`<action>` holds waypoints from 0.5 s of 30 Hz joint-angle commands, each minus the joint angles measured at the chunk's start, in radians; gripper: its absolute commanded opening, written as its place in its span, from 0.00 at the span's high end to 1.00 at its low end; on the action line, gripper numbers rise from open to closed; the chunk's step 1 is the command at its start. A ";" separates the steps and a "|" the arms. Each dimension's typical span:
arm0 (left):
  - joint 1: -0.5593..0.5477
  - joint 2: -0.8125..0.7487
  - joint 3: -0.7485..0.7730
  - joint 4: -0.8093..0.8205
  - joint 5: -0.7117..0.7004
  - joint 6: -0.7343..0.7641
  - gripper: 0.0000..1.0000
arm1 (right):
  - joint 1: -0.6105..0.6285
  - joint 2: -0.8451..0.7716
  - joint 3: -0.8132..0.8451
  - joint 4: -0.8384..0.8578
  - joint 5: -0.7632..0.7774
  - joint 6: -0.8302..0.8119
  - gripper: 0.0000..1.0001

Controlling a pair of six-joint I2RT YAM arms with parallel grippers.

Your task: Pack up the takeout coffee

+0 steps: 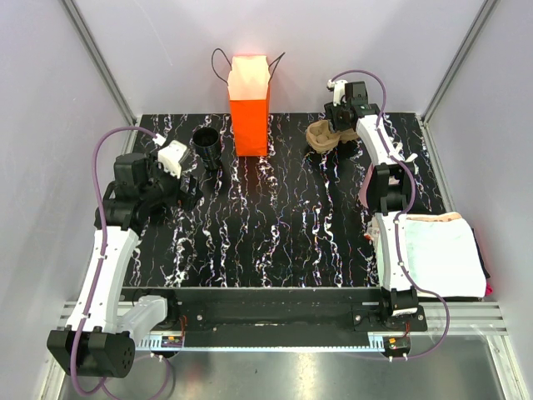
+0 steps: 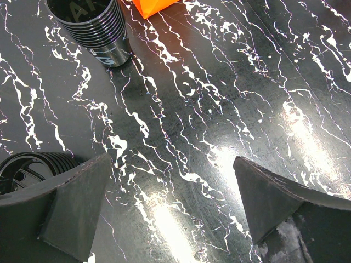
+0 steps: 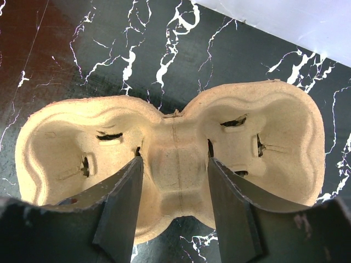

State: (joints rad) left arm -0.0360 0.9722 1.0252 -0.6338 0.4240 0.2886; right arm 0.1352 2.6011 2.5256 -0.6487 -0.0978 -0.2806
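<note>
Your left claw point(image 2: 171, 164) is spread wide over bare table, gripping nothing. The cup point(image 2: 93, 27) sits open-topped ahead of it, near the bag point(image 1: 250, 117), not packed. Watch that second black cup just by your left finger: a careless swing could knock it away. Your right claw point(image 3: 174, 161) straddles the thin middle of the tray point(image 3: 263, 131), and you can't tell if it's pinching. Squeeze hard and the pulp may buckle.
</note>
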 commanded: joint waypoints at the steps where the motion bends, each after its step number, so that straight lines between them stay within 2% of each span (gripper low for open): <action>1: 0.004 -0.004 -0.001 0.043 0.029 -0.003 0.01 | -0.006 0.007 0.002 0.009 -0.010 0.001 0.44; 5: 0.005 -0.006 -0.001 0.043 0.029 -0.003 0.01 | -0.006 0.005 0.002 0.007 -0.008 0.000 0.48; 10: 0.004 -0.006 -0.001 0.043 0.029 -0.003 0.01 | -0.006 0.005 0.002 0.007 -0.010 0.000 0.58; 15: 0.005 -0.004 0.001 0.043 0.030 -0.003 0.01 | -0.006 -0.006 0.004 0.006 -0.005 0.000 0.62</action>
State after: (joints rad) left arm -0.0360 0.9722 1.0252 -0.6342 0.4240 0.2882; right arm 0.1345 2.6011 2.5256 -0.6479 -0.0975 -0.2813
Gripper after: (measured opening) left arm 0.987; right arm 0.456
